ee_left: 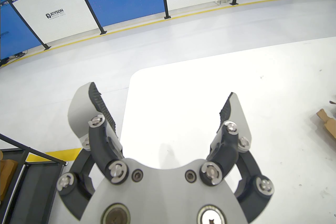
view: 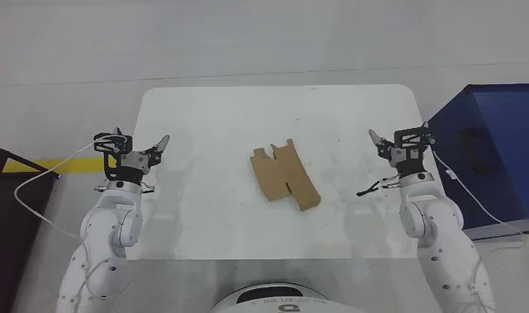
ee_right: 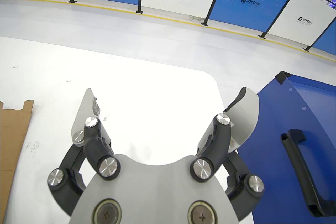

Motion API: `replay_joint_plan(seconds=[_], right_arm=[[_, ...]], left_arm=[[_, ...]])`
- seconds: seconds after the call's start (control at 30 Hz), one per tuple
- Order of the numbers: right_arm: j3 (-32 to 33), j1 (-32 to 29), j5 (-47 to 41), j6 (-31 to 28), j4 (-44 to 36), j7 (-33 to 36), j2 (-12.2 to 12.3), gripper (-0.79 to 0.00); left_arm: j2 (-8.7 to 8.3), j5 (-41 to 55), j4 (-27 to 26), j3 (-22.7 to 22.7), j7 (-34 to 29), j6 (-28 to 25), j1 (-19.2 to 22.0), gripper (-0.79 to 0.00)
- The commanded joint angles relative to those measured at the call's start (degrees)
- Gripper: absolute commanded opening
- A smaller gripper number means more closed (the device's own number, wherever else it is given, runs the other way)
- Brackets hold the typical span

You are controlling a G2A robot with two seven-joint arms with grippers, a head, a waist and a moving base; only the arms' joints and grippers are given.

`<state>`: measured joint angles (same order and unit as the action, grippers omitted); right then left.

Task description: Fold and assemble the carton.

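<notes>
Carton still flat, nothing folded yet.
Top view: the carton [view: 284,175] lies flattened at the centre of the white worktop [view: 215,123]. The left hand [view: 155,164] at frame left and the right hand [view: 369,164] at frame right are both well apart from it, fingers spread and empty. Left wrist view: spread fingers over bare worktop, a carton corner [ee_left: 326,122] well off. Right wrist view: fingers apart, just beside a blue bin [ee_right: 302,114]. As I judge it, every fold remains.

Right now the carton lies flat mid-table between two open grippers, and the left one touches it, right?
No: the left gripper is apart from the carton, at the edge of the table, as the top view shows. The rest stands.
</notes>
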<state>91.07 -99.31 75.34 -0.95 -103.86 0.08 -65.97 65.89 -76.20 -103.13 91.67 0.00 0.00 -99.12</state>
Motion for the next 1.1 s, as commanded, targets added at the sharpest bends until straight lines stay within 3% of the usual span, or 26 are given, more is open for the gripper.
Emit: replay_joint_plan(seconds=[0.0,0.23,0.3,0.67,0.8,0.93,1.07], right_arm=[[-1.3,-0.5,-2.3,-4.6,-2.5,0.8,0.0,0.000],[-6.1,-2.0,-2.1,-14.8,-9.1,8.1,0.2,0.000],[-8.2,-2.0,1.2,-14.0,-9.7,9.7,0.1,0.000],[-9.1,-2.3,1.4,-14.8,-9.5,10.4,0.1,0.000],[-14.4,-2.1,0.8,-20.2,-10.6,14.3,0.0,0.000],[-19.0,-1.4,6.1,-23.4,-11.0,20.1,0.1,0.000],[-21.1,-0.9,10.5,-23.5,-11.0,24.5,0.1,0.000]], left_arm=[[0.00,0.0,0.0,0.0,0.0,0.0,0.0,0.000],[0.00,0.0,0.0,0.0,0.0,0.0,0.0,0.000],[0.00,0.0,0.0,0.0,0.0,0.0,0.0,0.000],[0.00,0.0,0.0,0.0,0.0,0.0,0.0,0.000],[0.00,0.0,0.0,0.0,0.0,0.0,0.0,0.000],[0.00,0.0,0.0,0.0,0.0,0.0,0.0,0.000],[0.00,0.0,0.0,0.0,0.0,0.0,0.0,0.000]])
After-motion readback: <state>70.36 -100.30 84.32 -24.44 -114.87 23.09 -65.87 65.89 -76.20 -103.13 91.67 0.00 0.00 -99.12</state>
